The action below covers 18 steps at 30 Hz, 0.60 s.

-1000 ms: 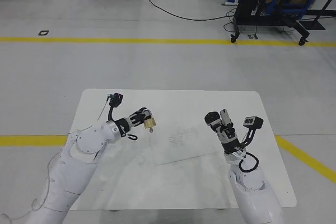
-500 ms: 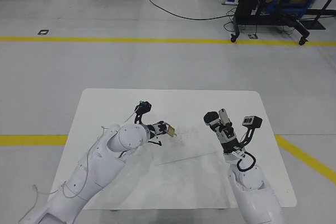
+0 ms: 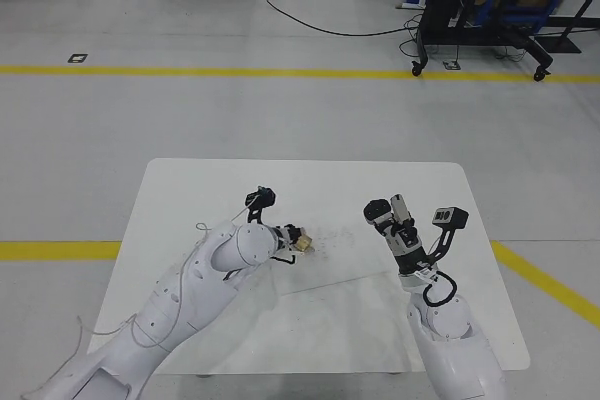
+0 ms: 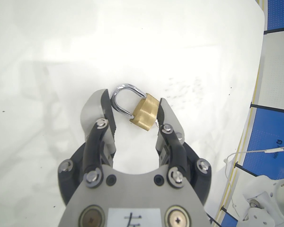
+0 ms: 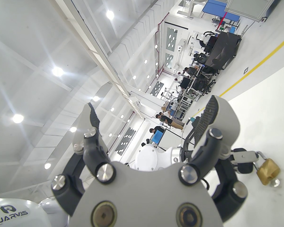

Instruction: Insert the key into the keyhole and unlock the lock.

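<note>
My left gripper (image 4: 133, 105) is out over the middle of the white table (image 4: 85, 36), and its jaws are partway open around the brass padlock (image 4: 145, 115), which sits crosswise between my fingertips. One pad is beside the outer curve of the steel shackle (image 4: 119, 95), the other by the side of the brass body, and the jaws are opening, not gripping the lock. The shackle looks seated in the body on both legs. From my right wrist I see the same lock (image 5: 268, 171) low over the tabletop, with a small silvery piece (image 5: 273, 182) at the underside of the body. I cannot tell whether that piece is the key, nor whether the lock touches the table or hangs just above it. A patch of dark scuff marks (image 4: 184, 90) lies on the table just beside the padlock, on the side toward my right arm. My right gripper (image 5: 151, 106) is raised off the table toward its right side, well apart from the lock, its fingers pointing up toward the ceiling. Its jaws stand wide apart, and there is nothing between them.
</note>
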{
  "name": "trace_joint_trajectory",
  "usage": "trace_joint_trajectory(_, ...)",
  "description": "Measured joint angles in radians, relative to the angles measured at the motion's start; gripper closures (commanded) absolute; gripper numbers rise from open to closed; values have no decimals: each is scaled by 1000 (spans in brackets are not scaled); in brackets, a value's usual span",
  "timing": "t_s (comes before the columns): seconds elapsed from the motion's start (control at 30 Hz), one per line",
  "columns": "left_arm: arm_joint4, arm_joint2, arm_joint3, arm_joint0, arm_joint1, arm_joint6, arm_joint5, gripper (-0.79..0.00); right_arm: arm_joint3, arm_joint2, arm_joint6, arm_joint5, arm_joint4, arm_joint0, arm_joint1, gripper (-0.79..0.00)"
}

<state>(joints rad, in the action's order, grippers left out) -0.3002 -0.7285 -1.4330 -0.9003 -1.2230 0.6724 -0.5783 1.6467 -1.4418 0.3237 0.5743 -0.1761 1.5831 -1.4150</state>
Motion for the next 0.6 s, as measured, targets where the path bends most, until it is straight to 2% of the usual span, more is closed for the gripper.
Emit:
trace_joint_trajectory(0.13, 44, -64, -88, -57, 18, 17, 61, -785, 0, 0, 0, 0, 0, 0, 0, -785)
trace_joint_trajectory(0.27, 35, -171, -230, -150, 52, -9, 163, -785, 0, 0, 0, 0, 0, 0, 0, -785)
trace_joint_trajectory(0.4, -11, -328, -393, -276, 92, -70, 299, -785, 0, 0, 0, 0, 0, 0, 0, -785)
trace_joint_trajectory(0.6, -112, -531, -580, -458, 130, -188, 500, -785, 0, 0, 0, 0, 0, 0, 0, -785)
